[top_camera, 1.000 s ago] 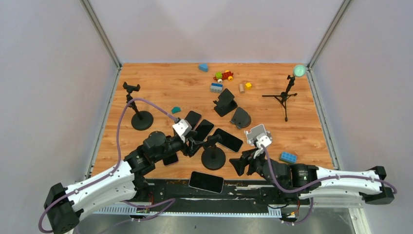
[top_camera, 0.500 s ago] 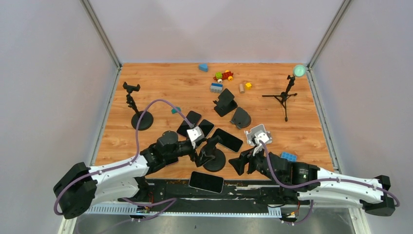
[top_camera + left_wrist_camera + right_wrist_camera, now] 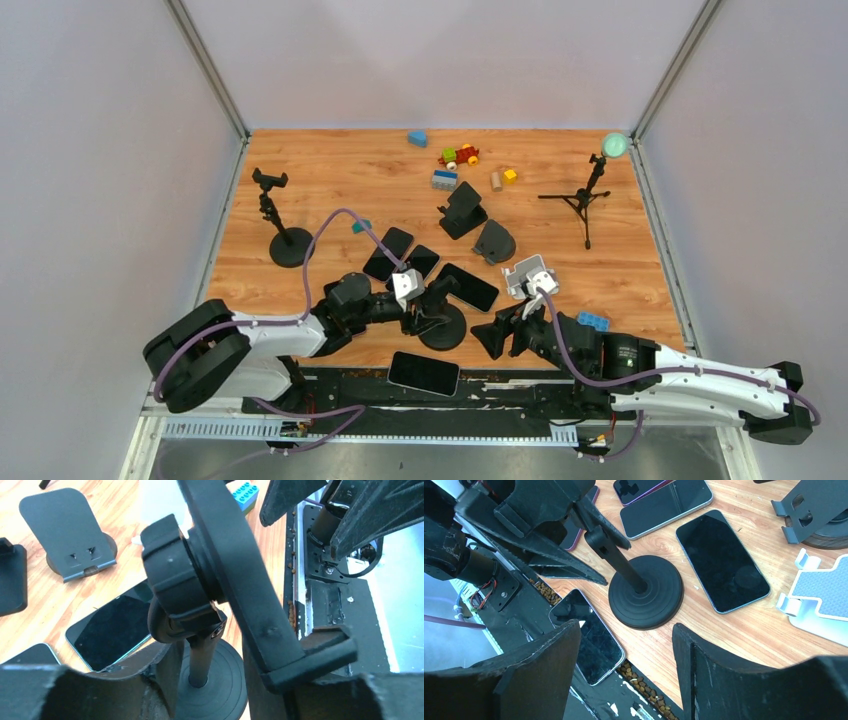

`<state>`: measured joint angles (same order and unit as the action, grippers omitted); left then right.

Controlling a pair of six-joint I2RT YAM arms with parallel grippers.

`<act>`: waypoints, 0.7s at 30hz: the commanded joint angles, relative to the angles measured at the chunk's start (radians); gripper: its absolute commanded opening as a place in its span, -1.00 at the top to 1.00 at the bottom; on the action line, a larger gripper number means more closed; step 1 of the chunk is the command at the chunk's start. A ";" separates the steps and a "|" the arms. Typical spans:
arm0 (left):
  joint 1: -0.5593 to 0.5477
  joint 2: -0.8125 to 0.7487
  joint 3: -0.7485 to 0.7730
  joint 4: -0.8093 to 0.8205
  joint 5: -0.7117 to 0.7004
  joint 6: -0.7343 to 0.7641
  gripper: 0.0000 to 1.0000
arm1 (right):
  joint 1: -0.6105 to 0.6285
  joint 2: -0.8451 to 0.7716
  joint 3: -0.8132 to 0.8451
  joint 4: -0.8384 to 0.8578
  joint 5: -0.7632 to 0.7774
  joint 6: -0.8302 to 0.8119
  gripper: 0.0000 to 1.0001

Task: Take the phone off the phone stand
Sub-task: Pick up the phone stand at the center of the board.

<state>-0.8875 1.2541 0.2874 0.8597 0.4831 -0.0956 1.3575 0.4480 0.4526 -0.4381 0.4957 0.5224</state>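
The black phone stand [image 3: 441, 322] with a round base stands near the table's front edge; its cradle [image 3: 235, 575] holds no phone. A dark phone [image 3: 423, 372] lies flat on the black rail in front of it and also shows in the right wrist view [image 3: 589, 642]. My left gripper [image 3: 424, 312] is open, with its fingers on either side of the stand's post [image 3: 202, 655] and gaps on both sides. My right gripper [image 3: 497, 336] is open and empty, just right of the stand's base [image 3: 646, 597].
Several phones [image 3: 468, 287] lie flat behind the stand. A white stand [image 3: 530, 275], two dark stands [image 3: 494, 243], a clamp stand [image 3: 290, 245], a tripod [image 3: 585, 200], toy bricks [image 3: 458, 157] and a blue brick [image 3: 592, 322] are around.
My left arm has swung right and forward, and its fingers have come around the stand's post. The right arm has barely shifted.
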 commanded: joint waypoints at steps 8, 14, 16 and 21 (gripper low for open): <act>0.001 0.029 0.000 0.175 -0.017 -0.020 0.91 | -0.004 -0.033 0.035 -0.013 0.011 0.009 -0.35; 0.004 -0.027 0.038 0.088 -0.067 -0.018 1.00 | -0.004 -0.053 0.032 -0.024 0.024 0.011 -0.35; 0.012 -0.067 0.059 0.051 -0.096 -0.007 1.00 | -0.004 -0.054 0.034 -0.028 0.028 0.011 -0.35; 0.059 -0.129 0.134 -0.042 -0.155 0.009 1.00 | -0.004 -0.058 0.035 -0.036 0.031 0.009 -0.35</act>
<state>-0.8684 1.1999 0.3141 0.7940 0.3962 -0.1162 1.3575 0.4030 0.4526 -0.4755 0.5064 0.5228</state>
